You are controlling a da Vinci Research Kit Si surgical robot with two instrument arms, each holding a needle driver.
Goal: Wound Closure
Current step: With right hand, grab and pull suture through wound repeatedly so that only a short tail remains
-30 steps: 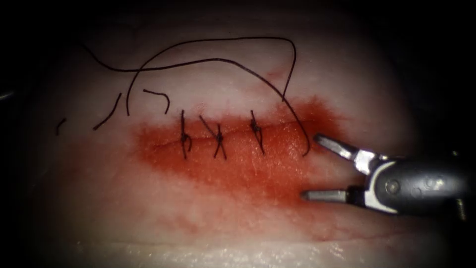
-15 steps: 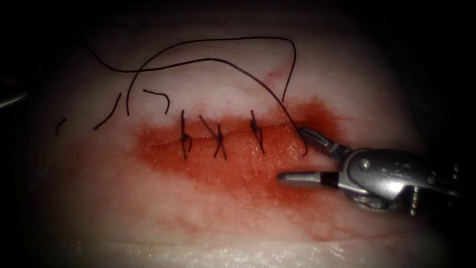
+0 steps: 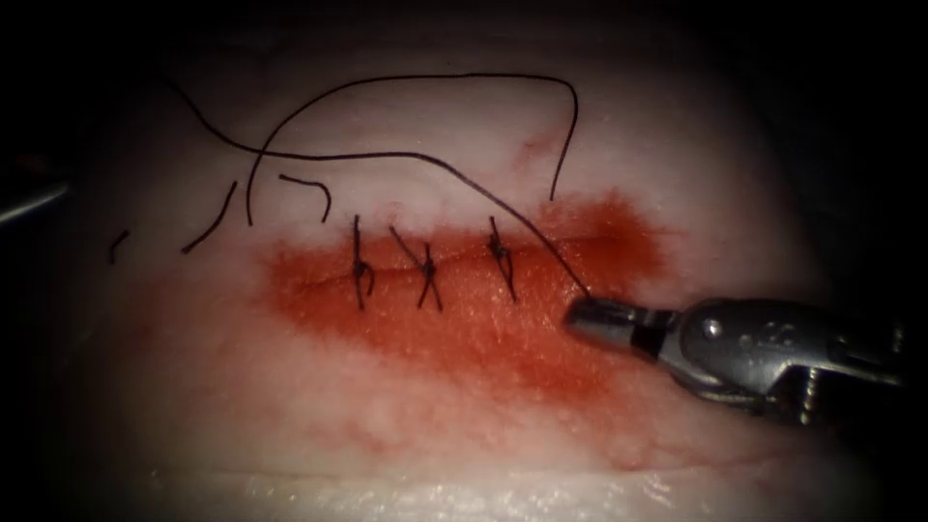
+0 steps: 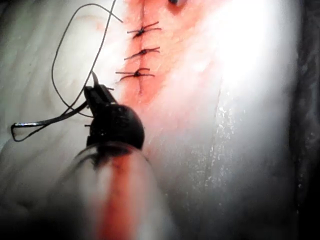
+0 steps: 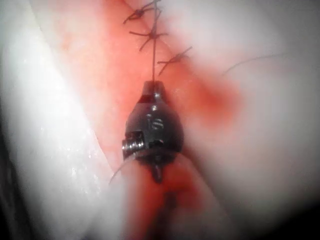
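In the endoscope view my right tool (image 3: pixel 583 314) lies over the right end of the cut (image 3: pixel 319 282), its jaws shut on the dark thread (image 3: pixel 425 156) where it meets the tissue (image 3: pixel 677 155). From there the thread runs up and left into the dark. A second strand (image 3: pixel 570 106) arcs above the cut and ends loose at the left. The right wrist view shows the right tool (image 5: pixel 153 88) closed on the thread (image 5: pixel 154 60). My left tool (image 4: pixel 94 82) has its jaws shut beside thread loops (image 4: pixel 55 70); I cannot tell whether it holds anything. A shiny pointed tip shows at the left edge.
Three tied stitches (image 3: pixel 425 273) cross the cut left of the right tool. Red fluid (image 3: pixel 503 338) stains the tissue around and below the cut. Short cut ends of thread (image 3: pixel 208 220) lie on the pale tissue to the upper left.
The right tool moved left to the thread at the cut's right end and its open jaws closed on it. The thread now runs straighter. The shiny tip at the left edged in.
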